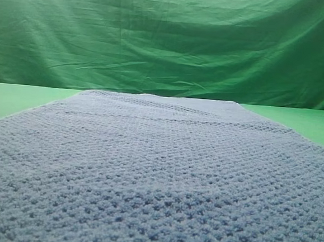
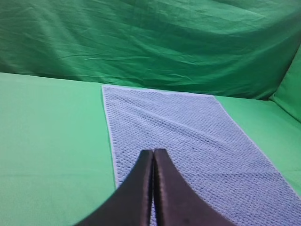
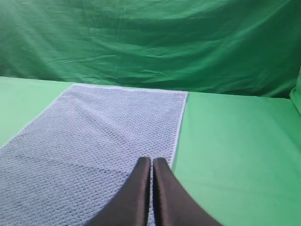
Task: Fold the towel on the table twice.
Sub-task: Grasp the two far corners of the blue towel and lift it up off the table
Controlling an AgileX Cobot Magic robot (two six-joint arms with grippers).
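Both end effectors have their dark fingers pressed together, with nothing between them. Seen from the left wrist, the left end effector has its tips meeting in a thin seam, above the towel just inside the towel's left long edge. Seen from the right wrist, the right end effector is likewise closed to a narrow line, above the towel just inside its right long edge. Whether either pair of tips touches the fabric cannot be told from these views.

In both wrist views the towel lies spread flat and unfolded on the green worktop, its long sides running away from the cameras toward the wrinkled green backdrop cloth. Its far short edge lies straight, right at the foot of that backdrop, with no strip of worktop showing between. The waffle weave is even, with a pale hem along the edges and faint crease lines crossing the surface.

From the exterior high view, the towel fills the lower frame from side to side, narrowing toward its far edge. Bare worktop shows at the left and right beyond it, and the backdrop cloth hangs behind. Neither end effector appears in this view.
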